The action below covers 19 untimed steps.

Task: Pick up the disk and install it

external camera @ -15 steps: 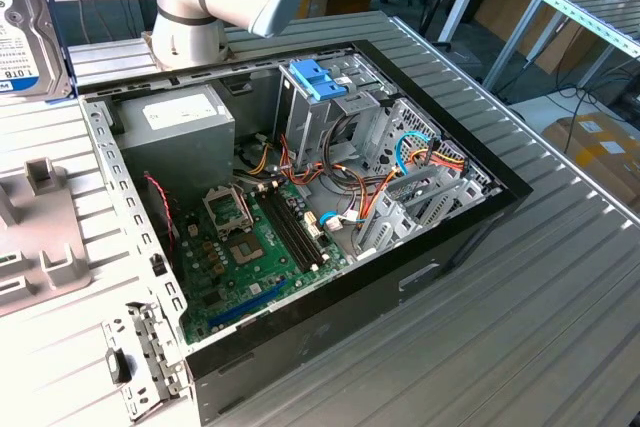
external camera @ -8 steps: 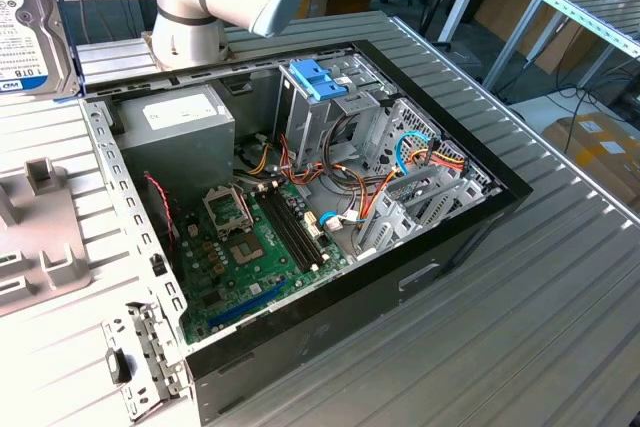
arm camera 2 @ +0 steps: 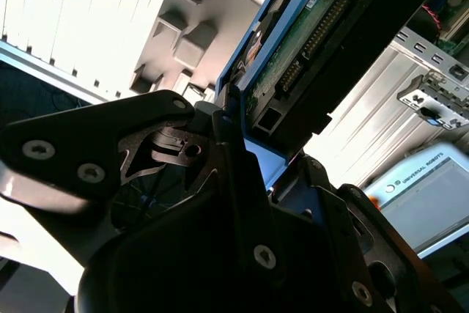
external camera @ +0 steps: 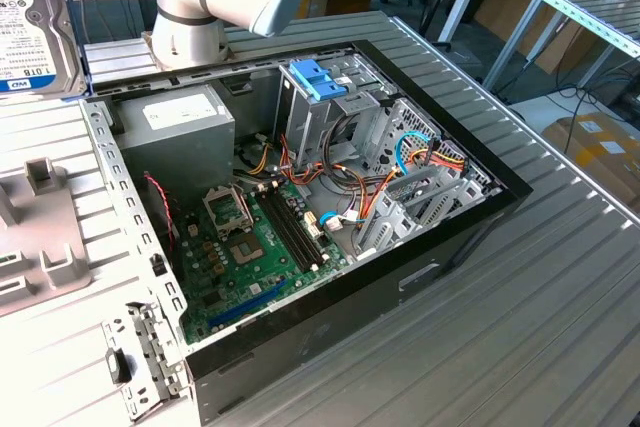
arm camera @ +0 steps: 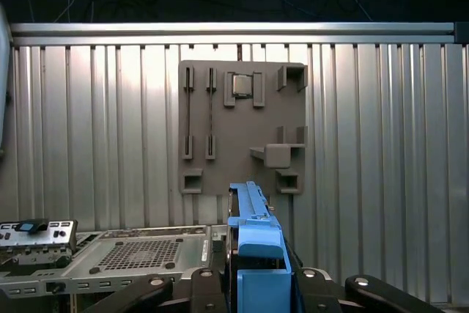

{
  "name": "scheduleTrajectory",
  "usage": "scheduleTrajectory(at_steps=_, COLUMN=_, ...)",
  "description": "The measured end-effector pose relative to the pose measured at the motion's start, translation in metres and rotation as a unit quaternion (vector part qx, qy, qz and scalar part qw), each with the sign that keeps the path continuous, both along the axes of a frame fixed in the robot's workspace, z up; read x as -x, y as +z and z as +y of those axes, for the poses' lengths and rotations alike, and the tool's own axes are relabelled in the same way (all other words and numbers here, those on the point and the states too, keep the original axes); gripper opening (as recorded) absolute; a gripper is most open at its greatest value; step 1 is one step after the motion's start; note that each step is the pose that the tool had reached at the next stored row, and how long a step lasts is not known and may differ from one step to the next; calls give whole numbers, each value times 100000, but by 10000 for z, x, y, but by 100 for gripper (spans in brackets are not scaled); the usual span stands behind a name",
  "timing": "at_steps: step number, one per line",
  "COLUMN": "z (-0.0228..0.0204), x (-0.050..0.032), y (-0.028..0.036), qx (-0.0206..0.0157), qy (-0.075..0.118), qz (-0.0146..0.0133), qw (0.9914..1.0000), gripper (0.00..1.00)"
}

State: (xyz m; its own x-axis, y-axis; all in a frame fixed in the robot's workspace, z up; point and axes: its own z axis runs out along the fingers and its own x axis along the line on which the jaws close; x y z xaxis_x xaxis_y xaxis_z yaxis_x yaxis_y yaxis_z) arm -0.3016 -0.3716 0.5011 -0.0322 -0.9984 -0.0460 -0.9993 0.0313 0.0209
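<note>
I have the disk (arm camera 2: 322, 42) up off the table (external camera: 560, 277), clamped in the hand (arm camera: 260, 287), whose jaws are closed narrow on the end with the blue tab. The connector end points up toward the hand and is free. In the first wrist view the disk stands edge-on, its blue rail running out from between the jaws, above the ribbed table and the grey holder tray (arm camera: 242, 108). In the exterior view its labelled face shows at the exterior view's far left, well apart from the open computer case (external camera: 330, 197) and the drive cage with the lighter blue latch (external camera: 318, 77). I judge this piece to be stiff and dense for its size, with a metal body that will not give, so it should sit steady in a firm grip. It will not forgive a knock or a drop, though. The second wrist view shows a bare green circuit board and connector pins on one face, and I would keep the jaws off those. The plastic rails look smooth and may flex a little, so the tab end and the rail edges seem the right place to hold.
</note>
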Motion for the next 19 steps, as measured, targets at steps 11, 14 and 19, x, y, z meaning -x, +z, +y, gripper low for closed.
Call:
scheduleTrajectory(at_steps=11, z=0, x=-104, y=-5, qx=2, qy=-1, qz=13, qw=100000, gripper=37)
scheduleTrajectory(at_steps=14, z=0, x=-135, y=-6, qx=4, qy=-2, qz=14, qw=100000, gripper=37)
scheduleTrajectory(at_steps=19, z=0, x=-175, y=-7, qx=3, qy=1, qz=16, qw=100000, gripper=37)
